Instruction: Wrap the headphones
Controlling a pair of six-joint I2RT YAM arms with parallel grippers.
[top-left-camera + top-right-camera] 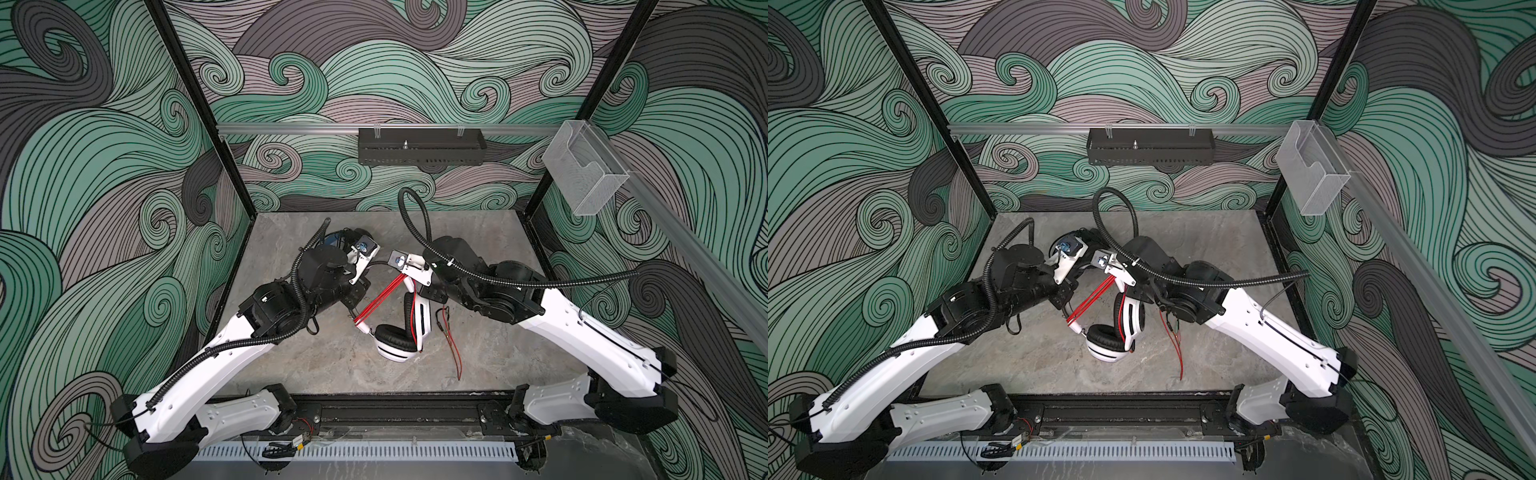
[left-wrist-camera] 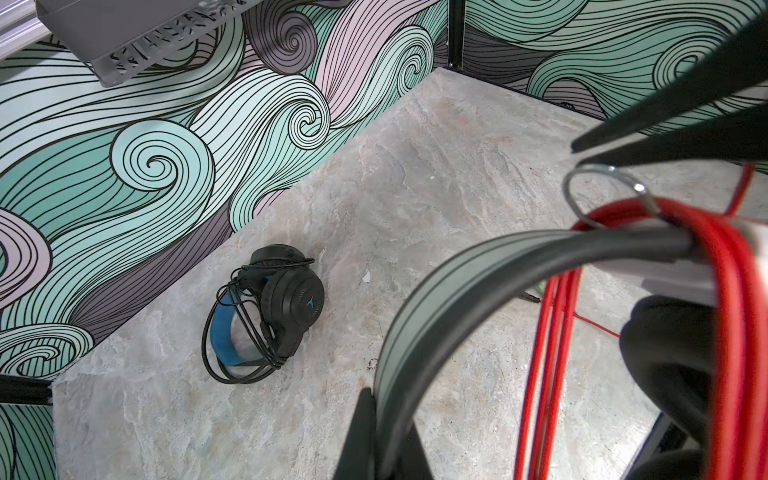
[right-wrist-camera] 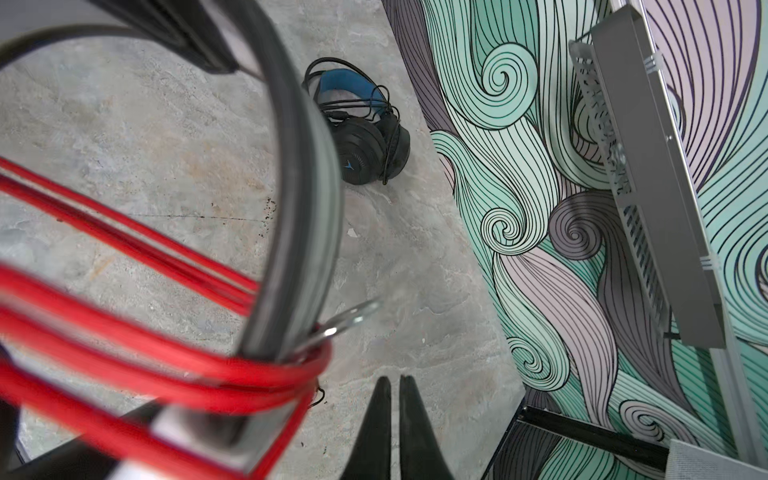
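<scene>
Right, mid-wrap I reckon: white-and-black headset [image 1: 395, 343] centre of both top views, left gripper [image 2: 376, 409] jaws clamped on its headband [image 2: 457, 266], red cable [image 1: 380, 299] looped across. Right gripper [image 3: 395, 384] jaws barely parted, empty. Next I'd regrasp the loose tail [image 1: 455, 353], right of centre. Black headset [image 2: 274, 307], cable wound round it, sits upper left of centre, clear of the work.

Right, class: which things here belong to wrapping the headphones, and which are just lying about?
Belong to the job:
- white-and-black headphones
- their red cable, partly wound

Just lying about:
- black headphones, cable looped around them
- black tray on the back rail
- clear plastic box on the side rail
</scene>
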